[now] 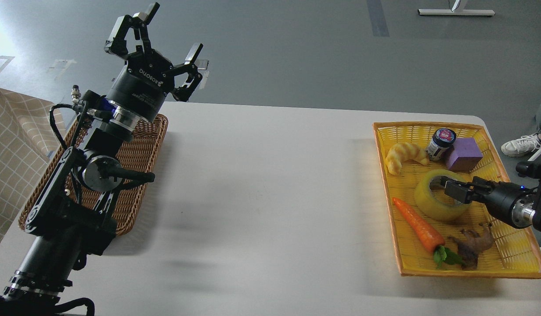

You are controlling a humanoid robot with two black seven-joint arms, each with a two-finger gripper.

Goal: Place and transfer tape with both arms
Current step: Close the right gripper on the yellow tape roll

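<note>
The tape (430, 202), a thick translucent yellow roll with a pale core, lies flat in the yellow tray (512, 252) at the table's right end. My right gripper (454, 192) comes in from the right and sits low over the roll's hole and right rim. It is dark, and its fingers cannot be told apart. My left gripper (175, 27) is open and empty. It is raised high above the far end of the brown wicker basket (136, 175) at the table's left.
In the tray with the tape are a croissant (402, 156), a small jar (441, 142), a purple block (463, 154), a carrot (417, 224) and a brown toy animal (472, 244). A checked cloth (11, 149) hangs at the far left. A person's shoe (521, 145) is beyond the table's right edge.
</note>
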